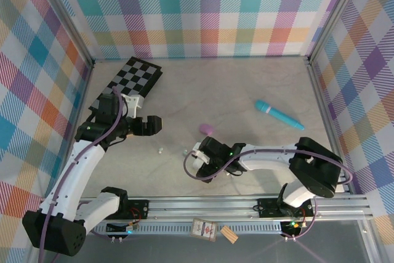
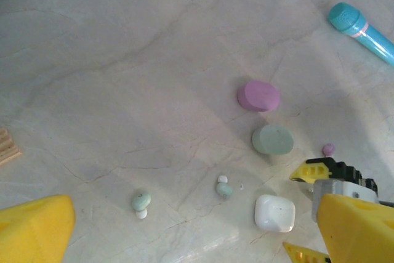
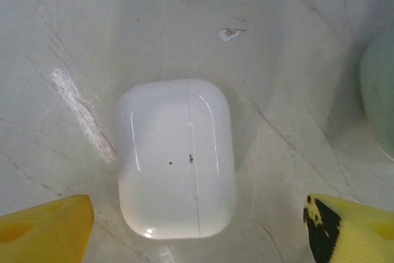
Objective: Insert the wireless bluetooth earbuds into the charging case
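A closed white charging case (image 3: 175, 158) lies flat on the table between the yellow fingers of my right gripper (image 3: 197, 232), which is open with a gap on each side. The white case (image 2: 275, 212) has a pale green case (image 2: 272, 140) and a purple case (image 2: 258, 95) beyond it. Two pale green earbuds (image 2: 141, 202) (image 2: 224, 189) and a purple earbud (image 2: 329, 149) lie loose nearby. My left gripper (image 1: 154, 124) hovers open over the table to the left, holding nothing. My right gripper (image 1: 205, 165) is low at the centre.
A turquoise toy microphone (image 1: 278, 114) lies at the right. A black-and-white checkerboard (image 1: 135, 77) sits at the back left. A wooden piece (image 2: 6, 146) shows at the left edge of the left wrist view. Plaid walls enclose the table on three sides.
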{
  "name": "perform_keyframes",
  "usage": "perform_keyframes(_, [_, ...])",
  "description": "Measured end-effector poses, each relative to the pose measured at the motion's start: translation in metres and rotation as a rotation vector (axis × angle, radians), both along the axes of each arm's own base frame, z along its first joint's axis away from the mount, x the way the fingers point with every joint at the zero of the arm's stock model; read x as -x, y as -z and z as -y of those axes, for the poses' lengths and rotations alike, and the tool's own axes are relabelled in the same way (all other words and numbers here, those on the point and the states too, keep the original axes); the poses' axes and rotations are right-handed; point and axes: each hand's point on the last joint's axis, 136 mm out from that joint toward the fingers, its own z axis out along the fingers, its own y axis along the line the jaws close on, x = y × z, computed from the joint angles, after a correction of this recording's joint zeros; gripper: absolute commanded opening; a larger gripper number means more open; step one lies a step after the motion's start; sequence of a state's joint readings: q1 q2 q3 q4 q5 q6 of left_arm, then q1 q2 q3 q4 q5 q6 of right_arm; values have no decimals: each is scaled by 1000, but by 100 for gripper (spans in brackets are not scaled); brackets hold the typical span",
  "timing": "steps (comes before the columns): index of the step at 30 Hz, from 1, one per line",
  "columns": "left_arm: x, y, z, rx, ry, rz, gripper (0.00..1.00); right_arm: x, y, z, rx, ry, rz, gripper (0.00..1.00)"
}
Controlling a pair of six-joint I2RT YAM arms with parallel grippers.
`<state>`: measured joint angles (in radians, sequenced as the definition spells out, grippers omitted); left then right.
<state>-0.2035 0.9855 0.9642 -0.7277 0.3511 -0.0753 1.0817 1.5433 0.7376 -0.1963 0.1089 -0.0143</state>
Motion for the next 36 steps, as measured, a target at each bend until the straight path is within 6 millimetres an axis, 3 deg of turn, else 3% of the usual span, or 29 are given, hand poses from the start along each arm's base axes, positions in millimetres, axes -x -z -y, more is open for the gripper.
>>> perform_keyframes(3, [1, 2, 2, 3, 0, -9, 100, 0, 7, -4, 10, -21, 1, 72])
perform_keyframes(11, [2, 8, 6, -2, 10, -37, 100, 1, 7, -13, -2, -70, 13, 51])
perform_keyframes(19, [2, 10, 9, 2, 7, -51, 100, 0, -1, -14, -8, -113, 48, 38])
perform_keyframes(26, [8, 10, 28, 70, 48, -97, 100, -6, -50, -20, -114, -154, 159, 38])
perform_keyframes(33, [25, -5, 75, 234, 195, -185, 94, -18, -102, -25, -203, -191, 290, 38])
perform_keyframes(36, [39, -11, 95, 284, 264, -215, 84, -24, -125, -27, -244, -194, 338, 38])
